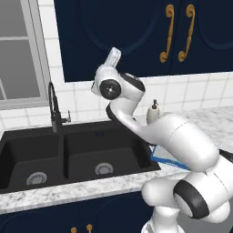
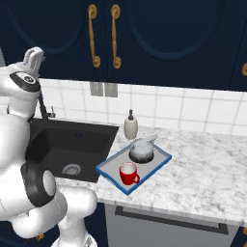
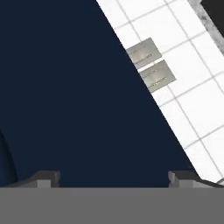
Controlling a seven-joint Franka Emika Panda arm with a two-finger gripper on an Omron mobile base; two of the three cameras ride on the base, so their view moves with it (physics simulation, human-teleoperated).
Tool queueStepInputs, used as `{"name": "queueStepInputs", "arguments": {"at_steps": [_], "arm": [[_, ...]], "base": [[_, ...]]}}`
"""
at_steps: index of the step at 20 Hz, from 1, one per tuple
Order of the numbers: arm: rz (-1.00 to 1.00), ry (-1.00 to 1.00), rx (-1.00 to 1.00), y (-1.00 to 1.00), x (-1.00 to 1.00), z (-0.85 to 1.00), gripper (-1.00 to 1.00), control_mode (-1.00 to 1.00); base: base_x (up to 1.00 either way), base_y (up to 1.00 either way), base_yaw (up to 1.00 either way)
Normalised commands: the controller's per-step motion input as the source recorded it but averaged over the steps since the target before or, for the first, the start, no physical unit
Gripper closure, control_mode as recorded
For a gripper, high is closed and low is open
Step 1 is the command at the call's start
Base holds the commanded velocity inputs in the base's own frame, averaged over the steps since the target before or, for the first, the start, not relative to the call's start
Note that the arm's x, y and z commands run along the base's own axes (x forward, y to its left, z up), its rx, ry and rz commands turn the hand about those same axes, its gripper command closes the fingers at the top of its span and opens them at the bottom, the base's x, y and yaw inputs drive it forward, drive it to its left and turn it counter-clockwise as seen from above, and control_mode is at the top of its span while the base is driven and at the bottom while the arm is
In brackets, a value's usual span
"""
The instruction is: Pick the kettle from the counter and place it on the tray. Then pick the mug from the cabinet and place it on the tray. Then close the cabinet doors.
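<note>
The silvery kettle and the red mug both stand on the blue-rimmed tray, which rests on the marble counter right of the sink. A corner of the tray peeks out behind my arm. The navy cabinet doors sit flush, with their brass handles side by side. My gripper is raised in front of the left door, pointing up at it. In the hand view the gripper is open with nothing between its fingertips, close to the navy panel.
A black double sink with a dark faucet lies below the gripper. A beige soap dispenser stands behind the tray. Wall outlets sit on the white tiles. A window is at the far left.
</note>
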Motion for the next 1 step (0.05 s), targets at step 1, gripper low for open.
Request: {"name": "queueStepInputs", "arguments": {"at_steps": [1], "arm": [[0.26,-0.04,0.03,-0.49,0.76,0.0,-1.0,-1.0]], "base": [[0.0,0.0,0.0]]}}
